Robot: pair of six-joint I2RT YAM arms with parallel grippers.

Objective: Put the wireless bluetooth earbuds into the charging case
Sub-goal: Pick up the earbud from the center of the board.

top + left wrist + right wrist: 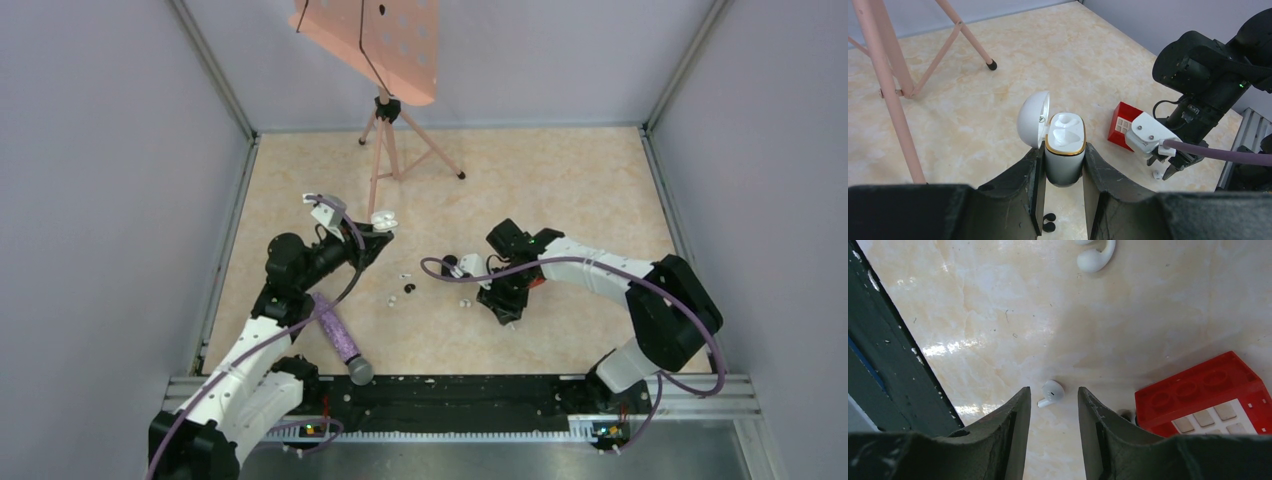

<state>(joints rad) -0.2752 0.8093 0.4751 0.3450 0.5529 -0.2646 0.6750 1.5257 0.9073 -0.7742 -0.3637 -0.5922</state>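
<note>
Top view
- Left pincer (379,230): pinching the case (383,217), which is held up off the desk (560,180).
- Right pincer (503,312): pointed down at the desk, right of centre. I cannot tell the finger spacing from here.
- Earbuds (465,303): tiny white bits on the desk between the two arms. One lies just left of the right pincer and two more lie nearer the left arm, all apart from the case.
- Mic (338,335): purple handle, lying flat beside the left arm, with its grey head toward the near edge.
- Stand (385,130): pink tripod at the far side of the desk.

Left wrist view
- Left pincer (1064,172): both fingers (1030,190) are pressed on the sides of the case.
- Case (1064,147): upright, with a gold rim. The lid is swung open to the left. The two white wells show, and both look unfilled.
- Block (1122,125): red, on the desk to the right of the case and just beside the right arm's wrist.

Right wrist view
- Right pincer (1052,396): spread, pinching nothing, low over the desk.
- Earbud (1053,389): white, lying on the desk in the gap between the fingertips. Neither finger touches it.
- Block (1203,395): close to the right finger.
- White piece (1095,257): curved, at the top edge and partly cut off.
</note>
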